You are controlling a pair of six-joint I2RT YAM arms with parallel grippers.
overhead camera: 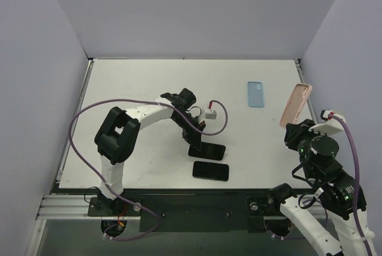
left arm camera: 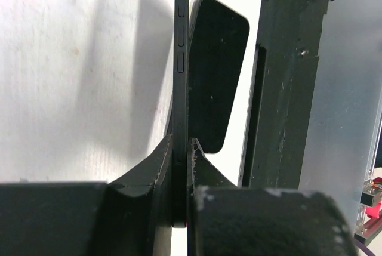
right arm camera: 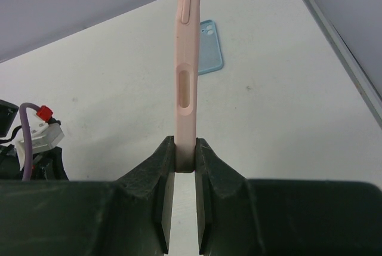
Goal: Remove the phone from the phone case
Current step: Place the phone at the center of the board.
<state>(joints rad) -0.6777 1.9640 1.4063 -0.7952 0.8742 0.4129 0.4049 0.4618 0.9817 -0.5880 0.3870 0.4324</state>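
Note:
My left gripper (overhead camera: pixel 196 142) is shut on a black phone (overhead camera: pixel 208 150) near the table's middle. In the left wrist view the phone (left arm camera: pixel 181 59) stands edge-on between the jaws (left arm camera: pixel 182 148), side buttons showing. I cannot tell whether its far end touches the table. At the right, my right gripper (overhead camera: pixel 293 129) is shut on the lower end of an empty pink phone case (overhead camera: pixel 296 104), held upright above the table. The right wrist view shows this case (right arm camera: pixel 186 83) edge-on in the jaws (right arm camera: pixel 185 148).
A second black phone (overhead camera: pixel 210 170) (left arm camera: pixel 215 71) lies flat just in front of the held one. A light blue case (overhead camera: pixel 255 93) (right arm camera: pixel 210 46) lies flat at the back right. A purple cable with a white connector (overhead camera: pixel 210 113) loops by the left wrist.

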